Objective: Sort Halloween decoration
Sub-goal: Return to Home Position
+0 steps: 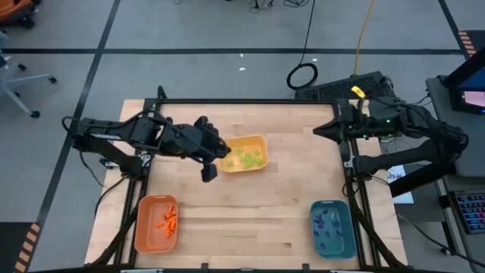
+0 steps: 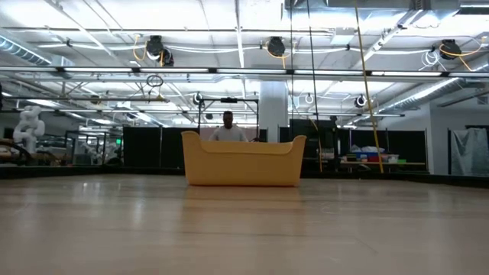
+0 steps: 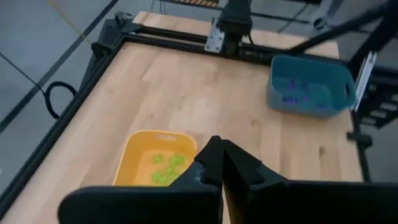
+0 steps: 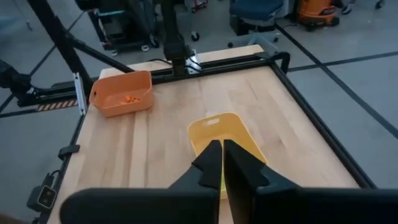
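Green pieces (image 1: 246, 158) of the Halloween decoration are lying loose in the yellow tray (image 1: 262, 141) at mid-table. Orange pieces (image 1: 168, 219) are sitting in the orange tray (image 1: 145, 231) on the left arm's side, purple pieces (image 1: 330, 226) in the teal tray (image 1: 314, 224) on the right arm's side. No piece is showing on the bare table (image 1: 250, 205).

Left gripper (image 1: 209, 171) is hanging just beside the yellow tray, jaws pressed together on nothing (left wrist view confirming). Right gripper (image 1: 318, 130) is waiting at the table's right edge, jaws likewise closed and empty.

Judgement: the pieces are looking tiny, light and probably slippery, so any further pick is calling for a fingertip pinch across the widest part.
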Action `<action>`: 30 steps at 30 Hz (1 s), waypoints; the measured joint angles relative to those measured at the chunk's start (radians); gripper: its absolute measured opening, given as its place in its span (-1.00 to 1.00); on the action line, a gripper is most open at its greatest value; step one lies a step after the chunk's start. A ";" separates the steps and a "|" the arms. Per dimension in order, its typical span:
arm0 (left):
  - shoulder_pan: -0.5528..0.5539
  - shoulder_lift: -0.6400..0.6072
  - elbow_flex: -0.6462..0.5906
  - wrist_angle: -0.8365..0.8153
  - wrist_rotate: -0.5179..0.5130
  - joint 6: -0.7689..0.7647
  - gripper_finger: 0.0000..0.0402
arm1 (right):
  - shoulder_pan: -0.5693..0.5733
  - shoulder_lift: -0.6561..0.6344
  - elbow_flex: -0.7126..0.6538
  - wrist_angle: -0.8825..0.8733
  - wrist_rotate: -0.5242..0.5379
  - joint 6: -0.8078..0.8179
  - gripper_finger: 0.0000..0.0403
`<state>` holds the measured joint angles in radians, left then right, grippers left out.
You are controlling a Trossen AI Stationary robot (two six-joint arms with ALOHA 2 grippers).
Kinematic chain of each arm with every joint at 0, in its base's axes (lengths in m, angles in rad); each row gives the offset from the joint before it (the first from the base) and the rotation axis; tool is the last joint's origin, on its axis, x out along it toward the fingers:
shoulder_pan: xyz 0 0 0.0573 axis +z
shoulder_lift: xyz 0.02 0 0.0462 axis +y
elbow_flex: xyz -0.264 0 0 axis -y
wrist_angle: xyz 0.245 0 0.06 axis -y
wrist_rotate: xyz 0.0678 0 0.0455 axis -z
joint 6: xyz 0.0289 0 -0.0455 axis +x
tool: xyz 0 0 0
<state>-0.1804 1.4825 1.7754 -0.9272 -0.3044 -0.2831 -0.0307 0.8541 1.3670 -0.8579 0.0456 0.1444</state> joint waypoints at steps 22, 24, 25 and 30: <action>0.030 -0.707 -1.116 0.652 0.029 0.116 -0.99 | 0.000 -0.122 -0.739 0.681 0.063 -0.092 -1.00; 0.030 -0.724 -1.192 0.733 0.015 0.115 -1.00 | 0.000 -0.122 -0.824 0.798 0.063 -0.126 -1.00; 0.030 -0.731 -1.231 0.768 0.014 0.115 -1.00 | 0.000 -0.121 -0.865 0.853 0.062 -0.141 -1.00; 0.019 -0.732 -1.409 1.000 0.012 0.138 -1.00 | 0.000 -0.125 -0.994 0.947 0.062 -0.196 -1.00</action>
<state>-0.1611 0.7502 0.3665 0.0723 -0.2920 -0.1450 -0.0307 0.7292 0.3728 0.0890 0.1078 -0.0515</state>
